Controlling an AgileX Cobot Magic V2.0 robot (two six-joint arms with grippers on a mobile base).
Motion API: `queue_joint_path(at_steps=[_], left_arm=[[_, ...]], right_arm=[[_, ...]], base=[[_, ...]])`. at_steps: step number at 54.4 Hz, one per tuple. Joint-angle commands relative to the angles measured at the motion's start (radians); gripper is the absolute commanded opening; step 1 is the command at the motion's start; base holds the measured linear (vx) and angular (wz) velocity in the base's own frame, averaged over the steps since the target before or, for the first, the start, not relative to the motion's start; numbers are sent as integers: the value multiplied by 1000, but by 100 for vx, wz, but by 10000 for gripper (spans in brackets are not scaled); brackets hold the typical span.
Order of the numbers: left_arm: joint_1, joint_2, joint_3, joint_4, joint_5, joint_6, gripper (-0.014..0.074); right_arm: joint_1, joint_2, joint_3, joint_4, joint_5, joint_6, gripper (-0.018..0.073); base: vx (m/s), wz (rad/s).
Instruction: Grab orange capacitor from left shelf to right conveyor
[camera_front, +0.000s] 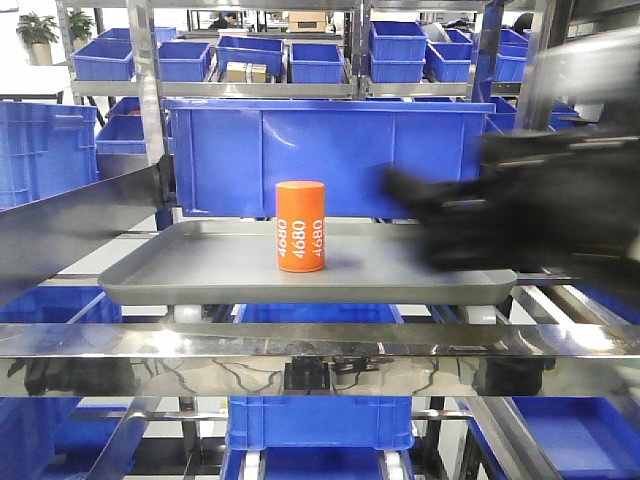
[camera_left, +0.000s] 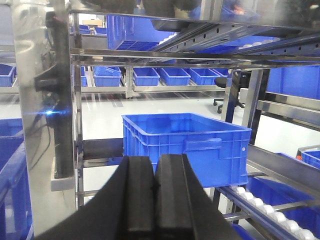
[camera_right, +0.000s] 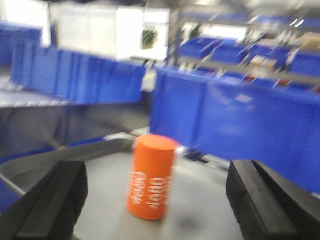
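Orange capacitor (camera_front: 301, 226): upright on left shelf (camera_front: 300, 290), ahead of my right gripper (camera_right: 157, 200), untouched.
Right jaws: spread wide.
Left gripper (camera_left: 156, 195): closed, empty.

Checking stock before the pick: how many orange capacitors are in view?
1. The orange capacitor stands upright near the middle of the grey tray, apart from its rim. The blue bins behind could hide more.

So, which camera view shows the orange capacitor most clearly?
The exterior front-facing view: the orange capacitor stands upright on the grey tray, sharp, its 4680 print readable. The right wrist view shows it blurred, ahead of the open right gripper. The left wrist view does not show it.
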Motion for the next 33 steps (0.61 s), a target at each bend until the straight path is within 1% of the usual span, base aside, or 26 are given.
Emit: queue_joint_path(at_steps=[1, 5, 16, 24, 33], left_arm=[[-8, -4, -30, -5, -83, -6, -6], [-8, -4, -30, -5, -83, -6, -6], [-8, -4, -30, -5, -83, -6, -6], [-8, -4, -30, -5, -83, -6, -6], [-8, -4, -30, -5, -83, -6, -6]], right_arm=[[16, 69, -94, 20, -73, 15, 603], [16, 123, -126, 47, -76, 27, 600], [16, 227, -177, 50, -86, 25, 594], [13, 288, -215, 95, -86, 28, 594], [13, 352, -291, 94, -85, 28, 594]], base=[[0, 0], [0, 0], [0, 0], [0, 0], [0, 0]])
